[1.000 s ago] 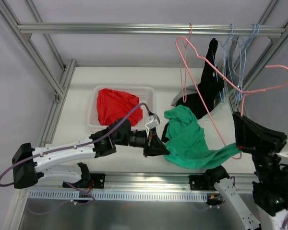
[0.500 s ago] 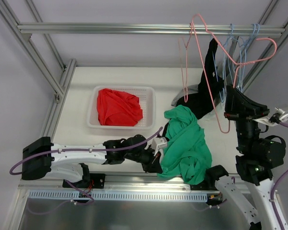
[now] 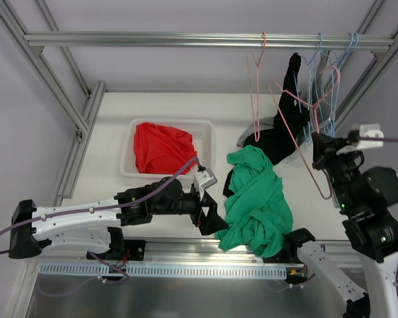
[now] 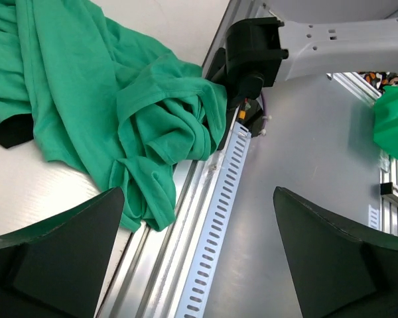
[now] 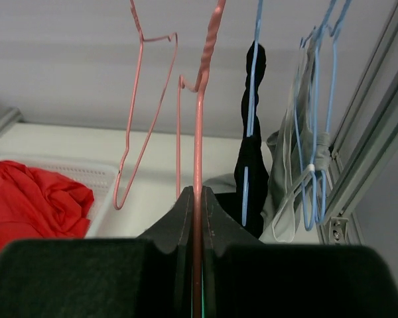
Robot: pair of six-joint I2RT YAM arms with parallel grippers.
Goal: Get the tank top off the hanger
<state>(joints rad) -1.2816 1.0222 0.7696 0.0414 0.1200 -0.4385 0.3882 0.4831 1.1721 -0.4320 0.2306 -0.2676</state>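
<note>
The green tank top (image 3: 259,199) lies crumpled on the table's near edge, off any hanger; in the left wrist view the tank top (image 4: 106,99) spills over the aluminium rail. My left gripper (image 3: 209,222) stands open just left of it, nothing between its fingers (image 4: 199,192). My right gripper (image 3: 322,149) is raised at the right, shut on the wire of a bare pink hanger (image 3: 298,126). The right wrist view shows that hanger (image 5: 199,132) pinched upright between the shut gripper (image 5: 198,192).
A second pink hanger (image 3: 254,86) hangs from the top rail (image 3: 186,40), next to a black garment (image 3: 285,119) and blue hangers (image 3: 318,79). A white basket (image 3: 129,149) with a red cloth (image 3: 162,147) sits at mid-left.
My left gripper has let go of the green tank top and drawn back left, now open. The right gripper has swung the bare pink hanger down from the rail.
</note>
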